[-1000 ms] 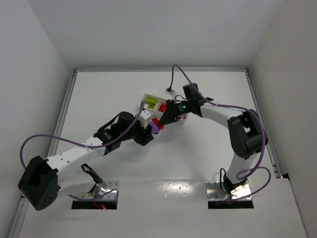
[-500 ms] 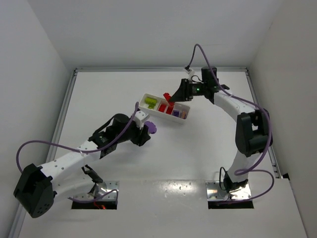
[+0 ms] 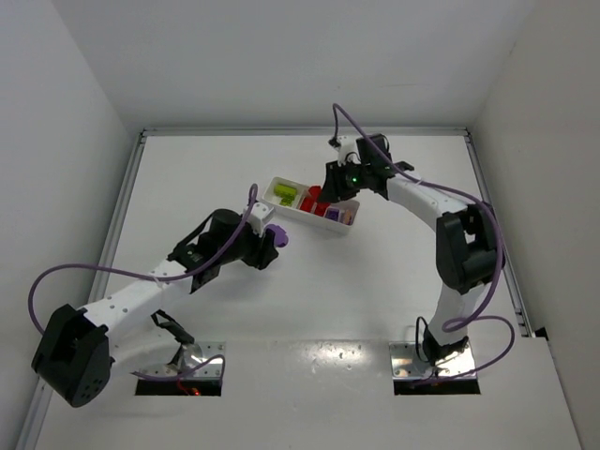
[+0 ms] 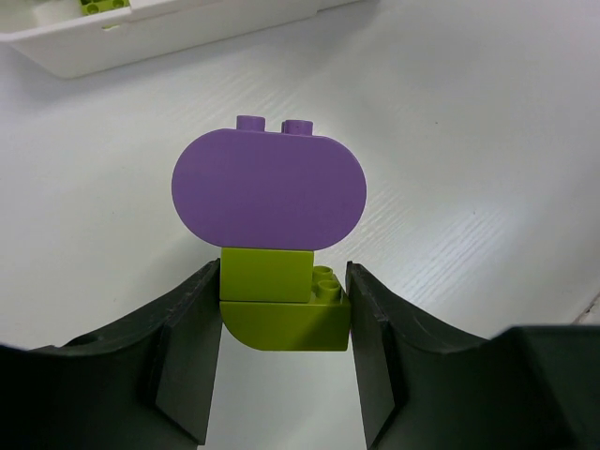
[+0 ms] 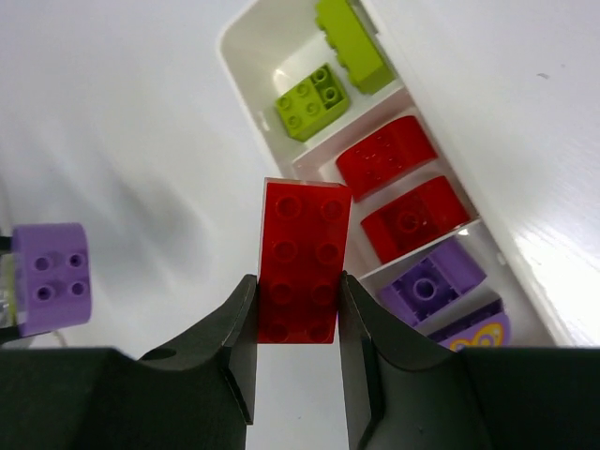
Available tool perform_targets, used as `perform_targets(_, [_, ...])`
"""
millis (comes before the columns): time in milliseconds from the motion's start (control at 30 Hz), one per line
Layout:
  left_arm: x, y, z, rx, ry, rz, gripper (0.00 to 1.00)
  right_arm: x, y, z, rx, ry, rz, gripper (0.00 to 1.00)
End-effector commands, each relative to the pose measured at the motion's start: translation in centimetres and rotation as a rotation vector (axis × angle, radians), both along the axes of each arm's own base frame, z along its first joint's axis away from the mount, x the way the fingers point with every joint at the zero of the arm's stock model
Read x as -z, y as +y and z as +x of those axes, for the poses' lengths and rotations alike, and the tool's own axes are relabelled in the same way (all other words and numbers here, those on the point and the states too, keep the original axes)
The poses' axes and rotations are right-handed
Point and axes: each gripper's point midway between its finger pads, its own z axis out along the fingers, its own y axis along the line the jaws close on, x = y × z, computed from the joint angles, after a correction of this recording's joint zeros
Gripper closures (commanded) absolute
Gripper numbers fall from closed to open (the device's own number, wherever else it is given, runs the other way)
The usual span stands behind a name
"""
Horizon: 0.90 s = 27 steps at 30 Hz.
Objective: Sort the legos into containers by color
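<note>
My left gripper (image 4: 283, 281) is shut on a yellow-green lego (image 4: 281, 314) with a rounded purple lego (image 4: 270, 190) stuck on top; the stack hangs over the table just in front of the tray's left end. My right gripper (image 5: 297, 291) is shut on a long red lego (image 5: 302, 262) and hovers beside the tray's (image 5: 246, 89) middle compartment. The three containers hold yellow-green legos (image 5: 312, 101), red legos (image 5: 386, 155) and purple legos (image 5: 433, 281), one colour each. In the top view the right gripper (image 3: 325, 192) sits over the tray and the left gripper (image 3: 270, 236) is near its left end.
A raised rail (image 3: 127, 202) edges the white table on the left, back and right. Purple cables (image 3: 84, 267) loop off both arms. The tray's near corner (image 4: 141, 42) lies just beyond the left gripper's stack.
The right gripper carried the red lego back and slightly down, to over the tray's middle. The left arm drew back slightly to the left with its stack.
</note>
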Motion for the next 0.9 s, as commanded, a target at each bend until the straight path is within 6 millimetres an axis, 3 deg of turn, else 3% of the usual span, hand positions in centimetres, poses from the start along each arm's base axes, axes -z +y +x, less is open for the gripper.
perform_targets(0, [-2.8, -0.6, 1.8, -0.020, -0.049, -0.051, 0.83, -1.2, -0.1, 3.2, 0.043, -0.119, -0.063, 1.00])
perform_targets(233, [-3.3, -0.3, 3.0, -0.041, -0.055, -0.059, 0.83, 1.0, 0.5, 5.0, 0.034, -0.110, -0.108, 0.97])
perform_targets(467, [-3.5, 0.3, 3.9, -0.063, -0.052, -0.061, 0.83, 3.2, 0.7, 4.9, 0.015, -0.082, -0.140, 0.86])
perform_targets(600, [-3.4, 0.3, 4.4, -0.066, -0.048, -0.063, 0.83, 3.2, 0.7, 4.9, 0.015, -0.082, -0.140, 0.65])
perform_targets(633, [-3.4, 0.3, 4.5, -0.062, -0.053, -0.057, 0.83, 3.2, 0.7, 4.9, 0.015, -0.082, -0.140, 0.53])
perform_targets(667, [-3.1, 0.2, 4.4, -0.053, -0.042, -0.057, 0.83, 3.2, 1.2, 4.6, 0.005, -0.083, -0.139, 0.48])
perform_targets(767, [-3.0, 0.2, 4.6, -0.053, -0.041, -0.063, 0.83, 0.8, 1.6, 4.4, -0.001, -0.128, -0.121, 0.31])
perform_targets(867, [-2.9, -0.1, 4.9, -0.043, -0.036, -0.066, 0.83, -2.3, 3.2, 3.0, -0.084, -0.147, -0.014, 0.29])
